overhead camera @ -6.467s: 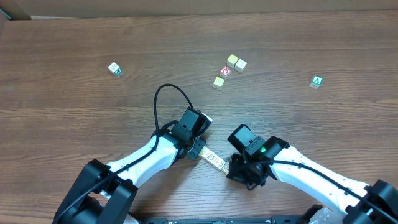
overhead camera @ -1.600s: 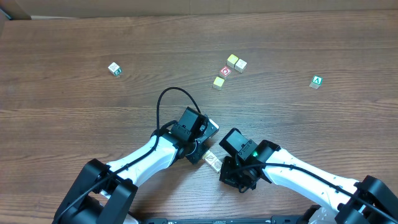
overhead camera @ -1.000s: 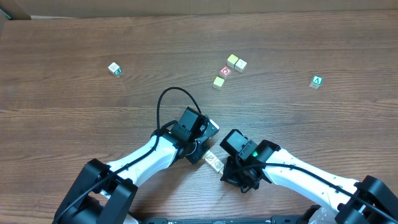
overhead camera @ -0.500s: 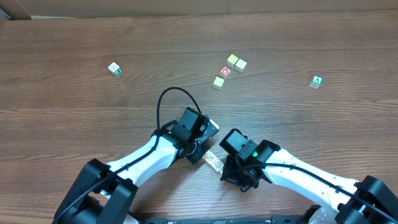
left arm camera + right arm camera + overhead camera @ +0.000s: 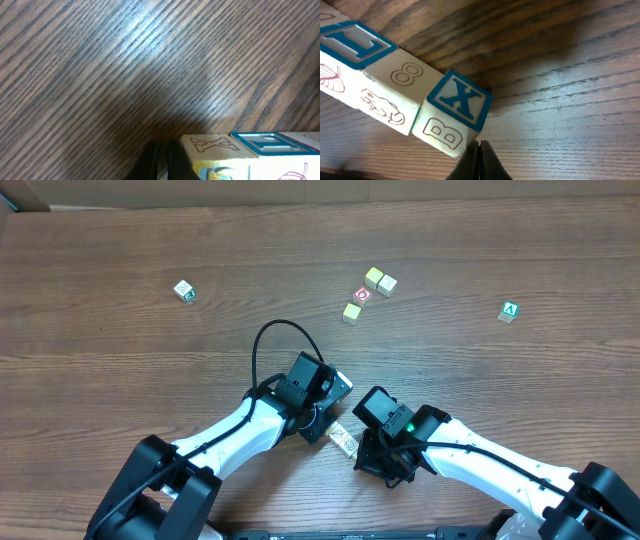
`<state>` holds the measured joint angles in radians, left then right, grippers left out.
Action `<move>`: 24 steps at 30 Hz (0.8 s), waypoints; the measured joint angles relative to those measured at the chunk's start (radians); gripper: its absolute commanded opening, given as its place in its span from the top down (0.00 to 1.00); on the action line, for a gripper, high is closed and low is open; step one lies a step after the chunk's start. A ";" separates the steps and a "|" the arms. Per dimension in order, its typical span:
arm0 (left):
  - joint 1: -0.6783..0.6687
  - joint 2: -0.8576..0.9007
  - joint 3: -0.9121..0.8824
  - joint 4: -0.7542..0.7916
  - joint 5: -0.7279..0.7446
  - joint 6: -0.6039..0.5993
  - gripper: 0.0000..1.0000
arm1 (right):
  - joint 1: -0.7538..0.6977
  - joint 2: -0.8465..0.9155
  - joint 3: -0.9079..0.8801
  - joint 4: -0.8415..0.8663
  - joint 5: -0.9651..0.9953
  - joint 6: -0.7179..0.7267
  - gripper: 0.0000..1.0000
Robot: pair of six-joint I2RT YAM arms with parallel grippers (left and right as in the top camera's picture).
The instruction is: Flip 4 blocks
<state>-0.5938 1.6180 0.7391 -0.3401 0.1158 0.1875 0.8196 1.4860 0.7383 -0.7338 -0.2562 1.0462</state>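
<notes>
Wooden blocks (image 5: pixel 342 439) lie end to end in a short row on the table (image 5: pixel 120 380), close to the robot and between both grippers. The left gripper (image 5: pixel 161 159), jaws together, sits at one end. The right gripper (image 5: pixel 480 159), jaws also together, sits at the X block (image 5: pixel 460 100). Farther off are three pale cubes (image 5: pixel 373 277) around a red cube (image 5: pixel 362 295), a green cube (image 5: pixel 510 311) to the right and a lone cube (image 5: pixel 183 290) to the left.

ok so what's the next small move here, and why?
Probably ease both jaws inward until they press the row's end faces. Both are shut and sit at opposite ends of the row of blocks. The right jaws sit by a corner of the X block, contact unclear. A firm pinch should let the row roll as one.
</notes>
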 measured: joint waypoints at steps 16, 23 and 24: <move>0.000 0.004 0.000 0.015 0.000 0.000 0.96 | 0.004 0.000 0.000 0.003 -0.034 0.001 0.96; -0.004 0.004 0.000 0.014 -0.002 0.000 0.96 | 0.042 0.000 0.000 0.019 -0.040 0.009 0.96; -0.009 0.004 0.000 0.015 -0.008 0.000 0.96 | 0.045 0.000 0.000 0.021 -0.041 0.009 0.96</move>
<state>-0.6029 1.6218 0.7391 -0.3252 0.1078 0.1871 0.8646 1.4860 0.7383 -0.7132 -0.2970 1.0554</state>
